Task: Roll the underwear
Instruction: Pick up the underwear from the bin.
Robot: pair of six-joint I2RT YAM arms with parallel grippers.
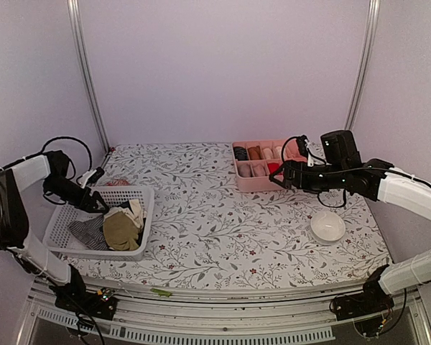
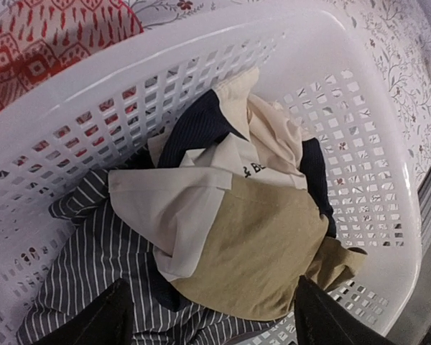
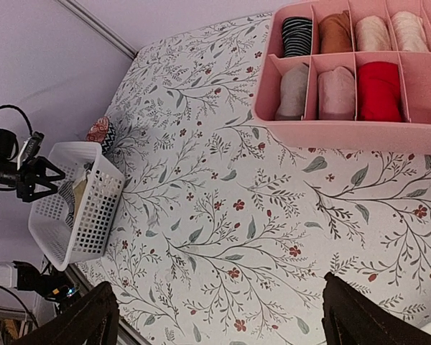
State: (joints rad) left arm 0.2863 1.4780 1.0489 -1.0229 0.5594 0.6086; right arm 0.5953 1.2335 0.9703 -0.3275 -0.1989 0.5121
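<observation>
The underwear lies piled in a white mesh basket (image 1: pixel 133 248) at the left. An olive-tan piece (image 2: pixel 266 244) is on top, with a cream one (image 2: pixel 179 208), a dark navy one (image 2: pixel 201 126) and a grey-and-white striped one (image 2: pixel 93 273) around it. From above, the olive piece (image 1: pixel 121 228) sits next to the striped one (image 1: pixel 86 233). My left gripper (image 2: pixel 212 316) hangs open just over the pile, its fingers either side of the olive piece, holding nothing; from above it (image 1: pixel 93 201) is at the basket's far rim. My right gripper (image 3: pixel 219 316) is open and empty over the floral cloth, near the pink tray (image 1: pixel 248 183).
The pink divided tray (image 3: pixel 330 133) holds several rolled garments in its compartments. A white bowl (image 1: pixel 327 227) stands at the front right. A red patterned cloth (image 2: pixel 50 36) lies just behind the basket (image 3: pixel 93 215). Metal frame posts rise at both back corners.
</observation>
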